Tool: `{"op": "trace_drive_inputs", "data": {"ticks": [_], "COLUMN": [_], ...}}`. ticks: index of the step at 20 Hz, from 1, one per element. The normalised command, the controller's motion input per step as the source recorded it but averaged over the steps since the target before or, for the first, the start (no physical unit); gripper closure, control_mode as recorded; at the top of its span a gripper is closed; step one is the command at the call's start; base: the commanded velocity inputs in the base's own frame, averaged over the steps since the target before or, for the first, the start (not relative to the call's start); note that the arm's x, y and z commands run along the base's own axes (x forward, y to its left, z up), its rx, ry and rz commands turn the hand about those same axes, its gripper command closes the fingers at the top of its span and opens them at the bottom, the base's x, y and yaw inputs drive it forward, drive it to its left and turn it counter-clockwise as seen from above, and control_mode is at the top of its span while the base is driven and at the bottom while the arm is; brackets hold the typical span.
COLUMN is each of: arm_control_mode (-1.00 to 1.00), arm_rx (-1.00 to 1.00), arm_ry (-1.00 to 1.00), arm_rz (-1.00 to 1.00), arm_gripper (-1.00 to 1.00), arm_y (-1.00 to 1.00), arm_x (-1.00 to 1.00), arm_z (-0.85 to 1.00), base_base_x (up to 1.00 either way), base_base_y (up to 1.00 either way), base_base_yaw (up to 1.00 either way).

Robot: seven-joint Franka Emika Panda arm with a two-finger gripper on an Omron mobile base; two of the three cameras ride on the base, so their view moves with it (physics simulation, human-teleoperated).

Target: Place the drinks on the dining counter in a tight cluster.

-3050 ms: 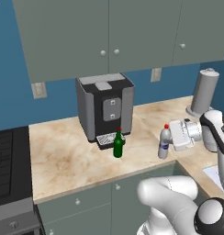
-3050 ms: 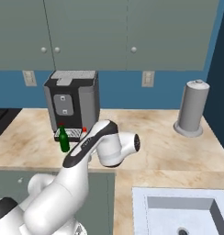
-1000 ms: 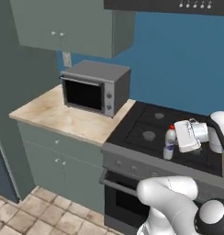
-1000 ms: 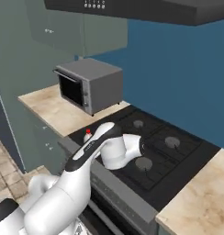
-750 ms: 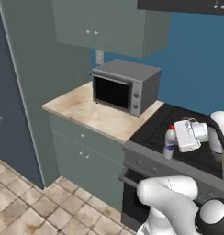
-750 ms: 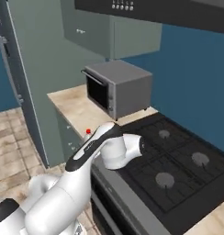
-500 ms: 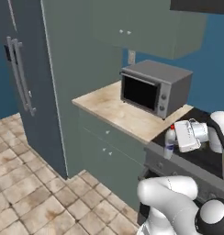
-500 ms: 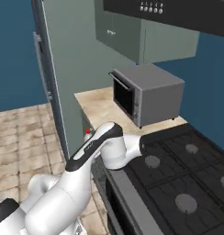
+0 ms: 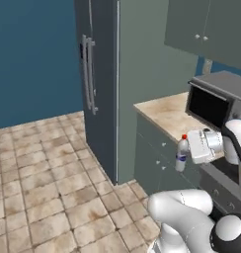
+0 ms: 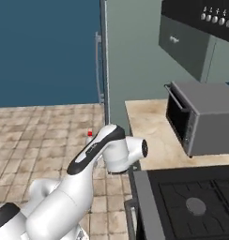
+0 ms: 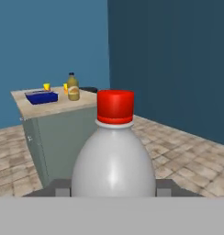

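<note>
Small silver-white bottle (image 9: 181,153) with red cap (image 11: 114,106), upright, clamped in gripper (image 9: 187,150), jaws closed on its body, carried in air beside lower cabinets (image 9: 157,158), above tiled floor (image 9: 48,188). Same bottle close up in hand view, cap toward top. Beyond it, well apart: dining counter (image 11: 49,120) with beige top, grey-green base; squat amber-yellow bottle (image 11: 73,87) standing on it, near blue box (image 11: 41,97) and small yellow items (image 11: 47,86). Dark fridge (image 9: 100,84) left of the kitchen counter (image 10: 154,131), microwave (image 10: 201,116), stove (image 10: 191,201).
</note>
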Motion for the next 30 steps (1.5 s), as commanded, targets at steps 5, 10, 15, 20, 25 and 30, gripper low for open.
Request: {"op": "trace_drive_inputs", "data": {"ticks": [5, 10, 15, 20, 25, 30], "arm_control_mode": [1.0, 1.0, 1.0, 1.0, 1.0, 1.0], "arm_rx": [0.0, 0.0, 0.0, 0.0, 0.0, 0.0], "arm_ry": [0.0, 0.0, 0.0, 0.0, 0.0, 0.0], "arm_rz": [0.0, 0.0, 0.0, 0.0, 0.0, 0.0], "arm_gripper": [1.0, 1.0, 1.0, 1.0, 1.0, 1.0], "arm_y": [0.0, 0.0, 0.0, 0.0, 0.0, 0.0], "arm_x": [0.0, 0.0, 0.0, 0.0, 0.0, 0.0], "arm_z": [0.0, 0.0, 0.0, 0.0, 0.0, 0.0], "base_base_x": [0.24, 0.28, 0.33, 0.44, 0.57, 0.72], "base_base_y": [0.43, 0.47, 0.48, 0.45, 0.35, 0.1], "base_base_yaw": [0.52, 0.45, 0.4, 0.32, 0.28, 0.22]}}
